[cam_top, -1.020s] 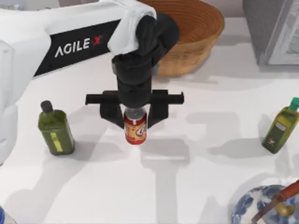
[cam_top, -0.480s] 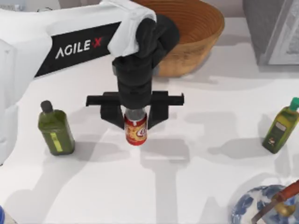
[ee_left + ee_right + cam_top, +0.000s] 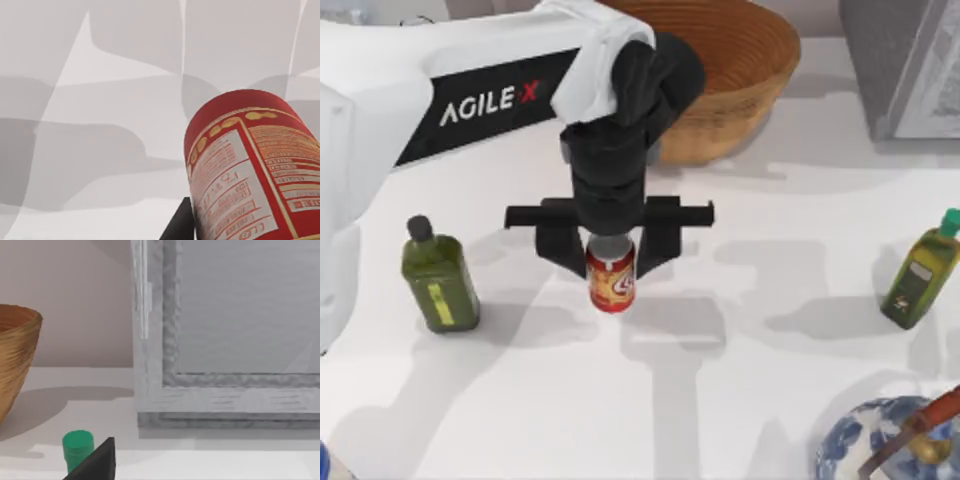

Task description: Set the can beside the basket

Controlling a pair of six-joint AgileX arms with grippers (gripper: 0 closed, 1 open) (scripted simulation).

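— What does the overhead camera give?
— A white table (image 3: 770,330). The left gripper (image 3: 610,262) is clamped on the can (image 3: 611,282), near the table's middle, in front of the basket (image 3: 740,70) and apart from it. A green bottle (image 3: 438,275) stands at left, another green bottle (image 3: 920,270) at right, a patterned bowl (image 3: 880,450) at the lower right.
— The left wrist?
— The can (image 3: 245,170), close, over shadowed white table.
— The right wrist?
— The basket's rim (image 3: 17,355), a green cap (image 3: 77,446), a grey framed panel (image 3: 225,340); whether that gripper is apart or together, I cannot tell.
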